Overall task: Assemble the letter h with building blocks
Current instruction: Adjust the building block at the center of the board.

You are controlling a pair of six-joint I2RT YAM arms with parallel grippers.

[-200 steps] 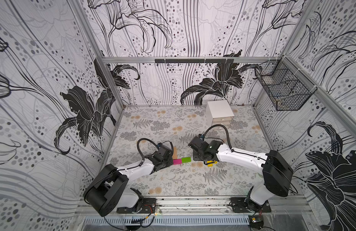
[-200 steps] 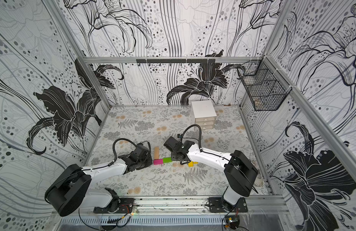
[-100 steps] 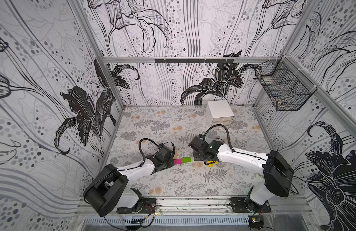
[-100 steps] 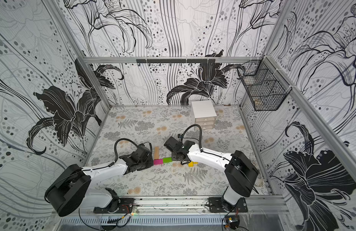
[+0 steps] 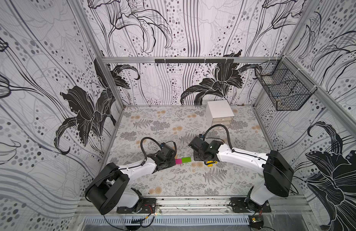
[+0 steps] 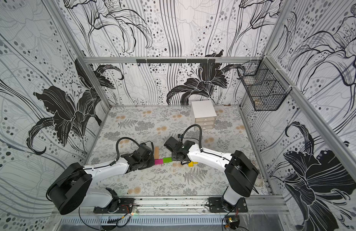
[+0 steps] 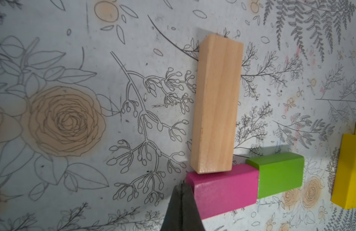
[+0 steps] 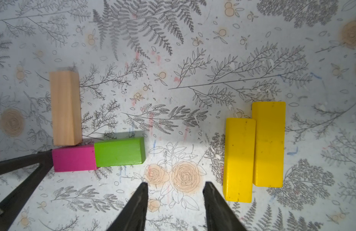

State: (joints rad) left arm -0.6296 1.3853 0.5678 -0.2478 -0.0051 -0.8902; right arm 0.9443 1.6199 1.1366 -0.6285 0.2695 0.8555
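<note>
Your left gripper (image 7: 182, 187), jaws closed, has seemingly edged against the pink block (image 7: 223, 192); the right gripper (image 8: 175, 185), jaws open and empty, leaves the yellow blocks (image 8: 240, 160) unplaced.

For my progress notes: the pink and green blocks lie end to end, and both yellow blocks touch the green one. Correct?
Not quite. The pink block and green block lie end to end, but both yellow blocks lie apart from the green one; the right wrist view shows it.
</note>
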